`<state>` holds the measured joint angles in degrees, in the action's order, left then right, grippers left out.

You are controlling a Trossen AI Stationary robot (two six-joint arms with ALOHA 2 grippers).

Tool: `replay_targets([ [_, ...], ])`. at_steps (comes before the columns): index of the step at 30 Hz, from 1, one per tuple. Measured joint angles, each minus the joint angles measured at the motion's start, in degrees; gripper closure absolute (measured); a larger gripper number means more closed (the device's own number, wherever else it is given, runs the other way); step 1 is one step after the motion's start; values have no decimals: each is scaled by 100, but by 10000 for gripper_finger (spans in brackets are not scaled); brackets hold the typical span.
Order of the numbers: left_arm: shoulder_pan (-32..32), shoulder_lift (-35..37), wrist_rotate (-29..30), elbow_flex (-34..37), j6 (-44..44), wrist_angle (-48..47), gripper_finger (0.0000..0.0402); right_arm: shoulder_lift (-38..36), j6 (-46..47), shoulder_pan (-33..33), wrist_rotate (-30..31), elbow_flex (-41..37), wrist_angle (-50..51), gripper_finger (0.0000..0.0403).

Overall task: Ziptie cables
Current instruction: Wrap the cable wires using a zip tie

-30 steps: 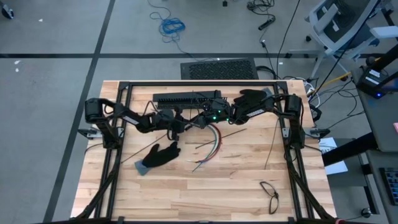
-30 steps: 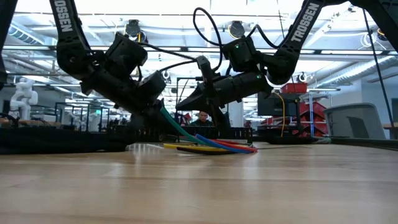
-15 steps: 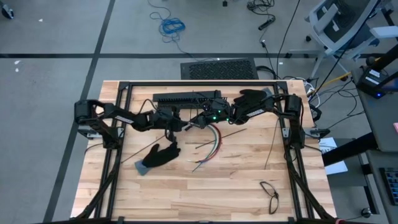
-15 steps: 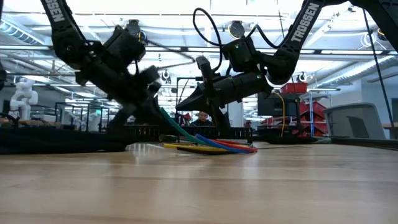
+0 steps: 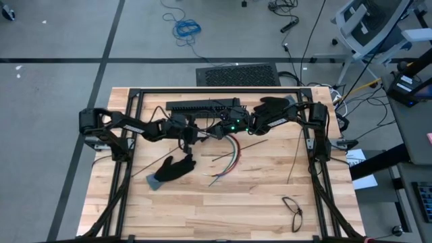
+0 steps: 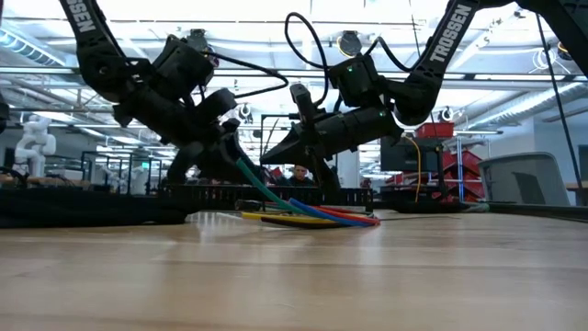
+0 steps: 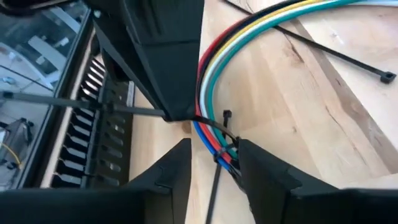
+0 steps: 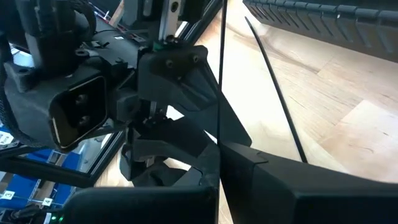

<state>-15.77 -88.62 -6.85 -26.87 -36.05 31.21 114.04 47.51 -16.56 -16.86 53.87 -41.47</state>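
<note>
From overhead it's mostly dark arms crowding mid-table, but the left wrist view gets the good stuff: the cables [image 7: 219, 68] are bundled by a zip tie [image 7: 225, 134], and the left gripper [image 7: 214, 171] has its jaws parted with the bundle's end sitting between them; the right gripper [image 5: 214, 131] is closed, pinching a thin black strip [image 8: 221, 74]; the cables [image 5: 231, 150] fan out toward 5 o'clock from where both grippers meet.
</note>
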Motion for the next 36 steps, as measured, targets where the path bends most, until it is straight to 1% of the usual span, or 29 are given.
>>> replay_targets([
  [5, 0, -321, 33, 2, -179, 341, 264, 0, -5, 0, 0, 0, -10, 403],
  [9, -2, -589, 240, -18, -182, 545, 264, 0, 4, 0, -2, 0, -37, 403],
  [19, -2, -994, 302, -254, -180, 601, 264, 7, 21, 0, -4, 0, -41, 403],
  [30, -2, -1043, 302, -258, -182, 609, 265, 7, 37, 0, -4, 0, -69, 403],
  [36, -2, -1049, 299, -256, -184, 584, 287, 7, 46, 0, -4, 0, -74, 403],
])
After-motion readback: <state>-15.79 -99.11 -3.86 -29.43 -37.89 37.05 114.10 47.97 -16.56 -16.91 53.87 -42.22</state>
